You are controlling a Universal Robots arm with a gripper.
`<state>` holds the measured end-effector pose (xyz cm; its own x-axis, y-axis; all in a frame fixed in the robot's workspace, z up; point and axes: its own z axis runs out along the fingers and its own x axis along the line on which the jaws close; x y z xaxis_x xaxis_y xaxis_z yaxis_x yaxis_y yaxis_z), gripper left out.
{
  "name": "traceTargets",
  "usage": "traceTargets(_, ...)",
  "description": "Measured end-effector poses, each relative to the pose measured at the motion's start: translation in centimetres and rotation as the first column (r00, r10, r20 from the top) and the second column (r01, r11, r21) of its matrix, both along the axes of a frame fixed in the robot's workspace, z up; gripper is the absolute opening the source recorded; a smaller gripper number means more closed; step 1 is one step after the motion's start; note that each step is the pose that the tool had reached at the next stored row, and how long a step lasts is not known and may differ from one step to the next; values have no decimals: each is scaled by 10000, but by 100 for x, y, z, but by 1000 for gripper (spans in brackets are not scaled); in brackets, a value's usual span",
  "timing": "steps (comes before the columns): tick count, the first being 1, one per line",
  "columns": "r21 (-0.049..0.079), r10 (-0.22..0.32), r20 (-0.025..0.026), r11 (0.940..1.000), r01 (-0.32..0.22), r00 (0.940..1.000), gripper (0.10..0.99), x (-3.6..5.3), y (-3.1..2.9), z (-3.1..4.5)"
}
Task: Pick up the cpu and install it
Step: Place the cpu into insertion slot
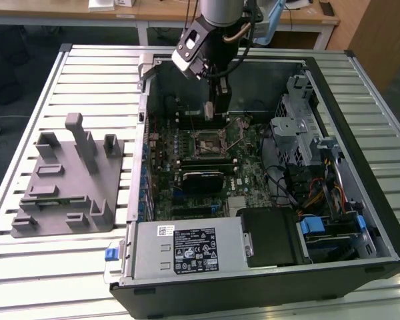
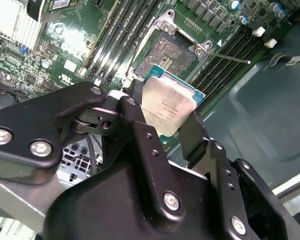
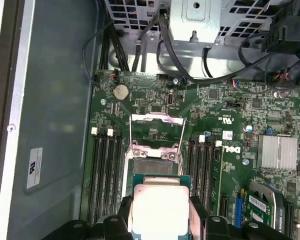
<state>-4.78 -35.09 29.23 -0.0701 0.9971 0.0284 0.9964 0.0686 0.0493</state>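
The cpu (image 2: 166, 106), a flat square chip with a pale silver top and a thin green edge, is held by its two sides in my gripper (image 2: 165, 114), which is shut on it. In both wrist views it hangs a little above the motherboard, close to the open socket (image 2: 169, 54). The socket (image 3: 152, 161) has its metal load plate (image 3: 156, 131) folded back, and it lies just beyond the cpu (image 3: 160, 206). In the exterior view my gripper (image 1: 212, 113) reaches down into the open computer case, above and slightly behind the socket (image 1: 205, 141).
The case's walls (image 1: 333, 87) surround the board. Memory slots (image 3: 106, 175) flank the socket. A black module (image 1: 201, 179) lies on the board nearer the power supply (image 1: 187, 250). A metal drive cage (image 1: 297, 127) and cables sit on the exterior view's right. A grey tray (image 1: 67, 180) rests outside.
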Motion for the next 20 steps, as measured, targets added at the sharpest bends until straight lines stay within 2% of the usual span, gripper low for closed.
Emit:
traceTargets(11, -2, -7, -2, 10000, 7, 10000, 533, 0, 65, -191)
traceTargets(20, -2, -27, -1, 10000, 27, 10000, 533, -6, 70, -333)
